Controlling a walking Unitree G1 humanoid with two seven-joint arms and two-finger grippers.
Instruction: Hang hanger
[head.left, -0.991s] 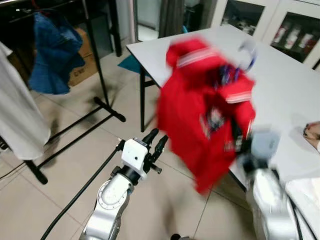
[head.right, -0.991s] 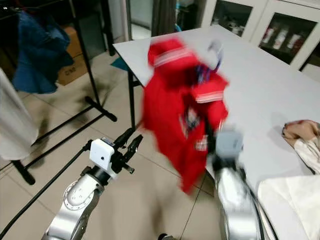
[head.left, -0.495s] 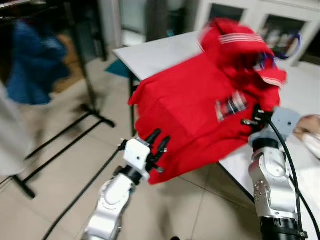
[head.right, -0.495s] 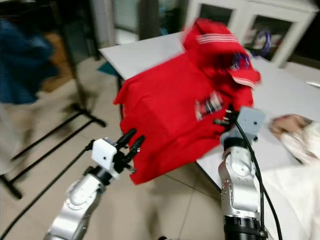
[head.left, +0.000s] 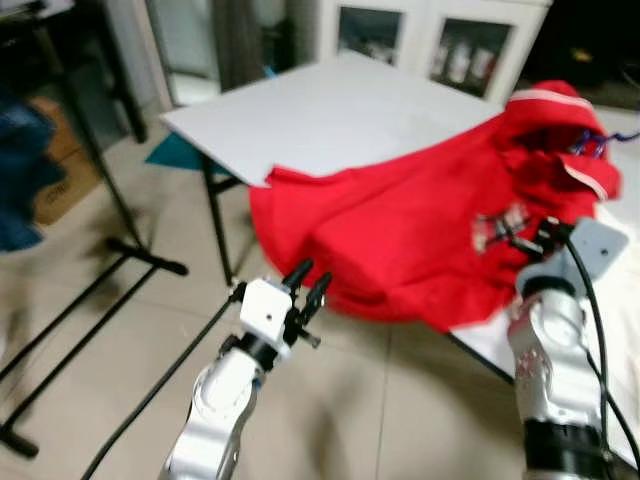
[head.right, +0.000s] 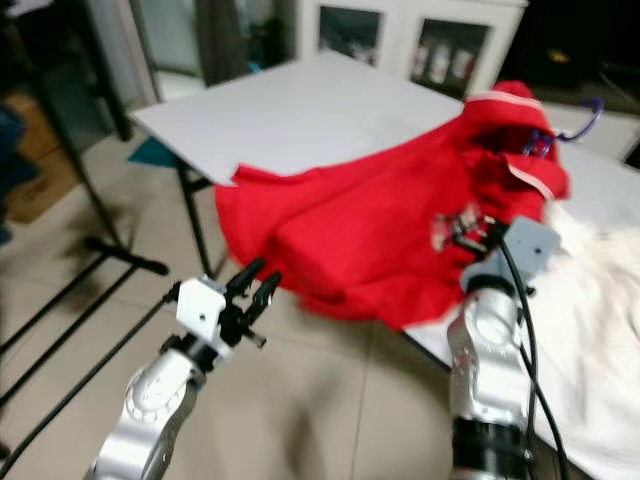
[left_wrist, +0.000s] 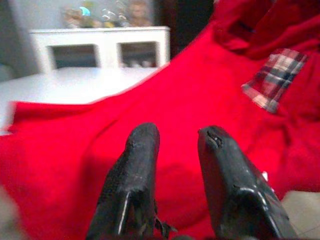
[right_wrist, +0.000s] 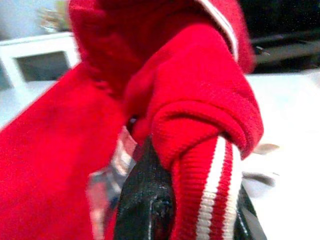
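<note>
Red knit sweater (head.left: 400, 235) on a purple plastic hanger (head.right: 570, 125) is draping over the white table (head.left: 320, 115) edge in the eye views, the right gripper (head.left: 520, 238) pinching its fabric. The left gripper (left_wrist: 177, 165), in the left wrist view, is pointing at the sweater, fingers spread. In the right wrist view, a striped cuff is covering the black fingers (right_wrist: 147, 200).

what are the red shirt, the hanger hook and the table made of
Red shirt: soft knit, matte, ribbed striped cuff, plaid woven patch. Hanger hook: a thin bluish-purple curve, perhaps coated wire or plastic; too blurred to tell. Table: smooth pale top, probably laminate, on a dark leg, likely metal.
</note>
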